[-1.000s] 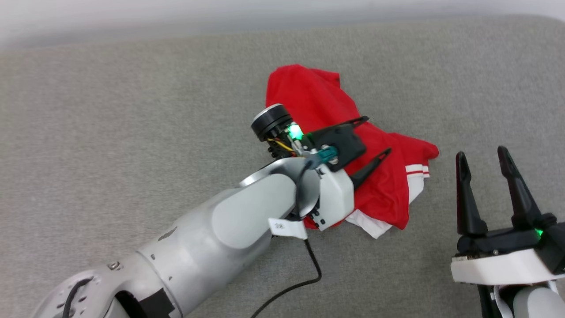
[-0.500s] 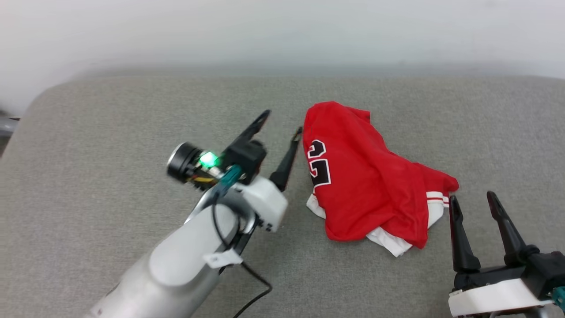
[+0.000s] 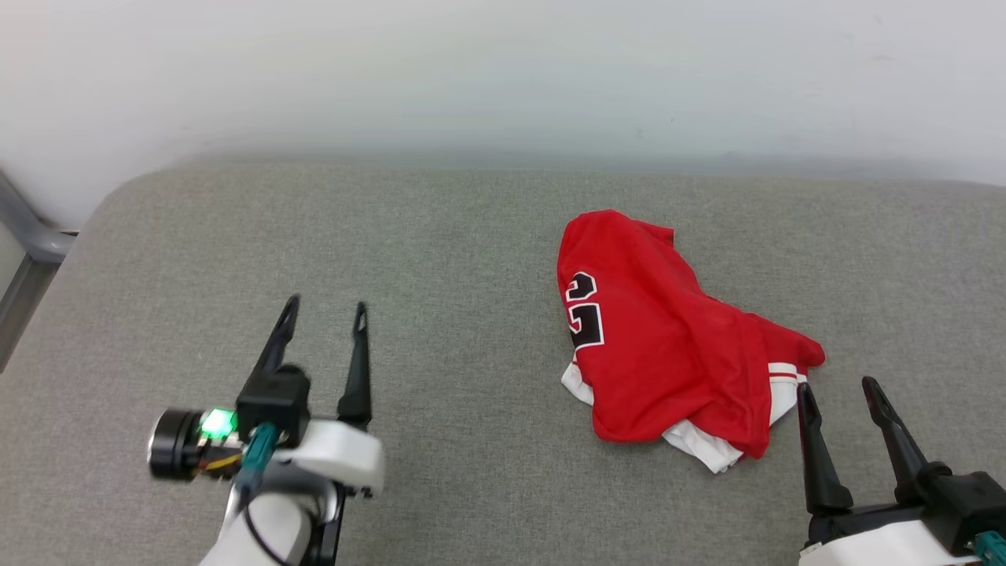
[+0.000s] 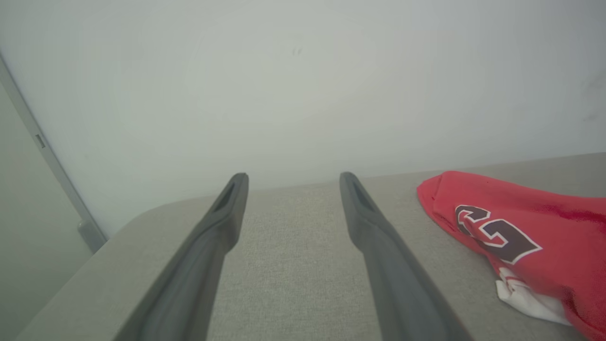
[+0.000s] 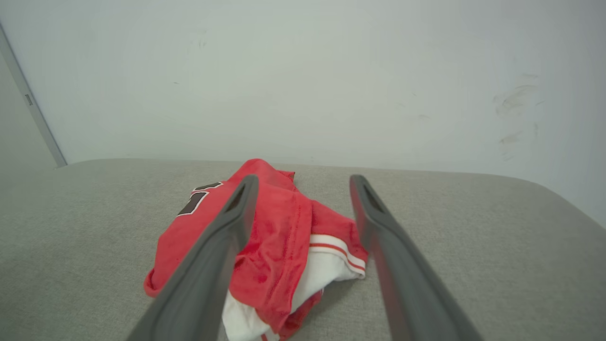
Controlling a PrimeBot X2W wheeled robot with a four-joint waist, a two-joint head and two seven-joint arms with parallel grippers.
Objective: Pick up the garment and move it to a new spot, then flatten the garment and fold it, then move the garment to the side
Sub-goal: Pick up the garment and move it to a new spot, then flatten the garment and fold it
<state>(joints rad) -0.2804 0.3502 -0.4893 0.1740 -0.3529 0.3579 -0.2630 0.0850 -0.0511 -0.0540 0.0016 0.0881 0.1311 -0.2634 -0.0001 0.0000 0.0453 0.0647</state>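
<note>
The garment (image 3: 668, 346) is a red shirt with white sleeve parts, red-white stripe trim and black white-edged lettering. It lies crumpled in a heap right of centre on the grey padded surface (image 3: 440, 259). The left wrist view has the garment (image 4: 530, 237) at its right edge. In the right wrist view the garment (image 5: 279, 237) lies just ahead. My left gripper (image 3: 326, 306) stands open at the lower left, well clear of the shirt, with nothing between its fingers. My right gripper (image 3: 835, 385) is open at the lower right, its tips just beside the heap's striped corner.
A pale wall (image 3: 503, 71) rises behind the padded surface. The surface's rounded far-left corner (image 3: 118, 196) drops off beside a grey metal frame (image 3: 23, 244). Bare grey fabric stretches between my left gripper and the shirt.
My left arm has let go of the shirt and drawn back from over it to the lower left. The camera has tilted up. The shirt now lies free in a heap.
</note>
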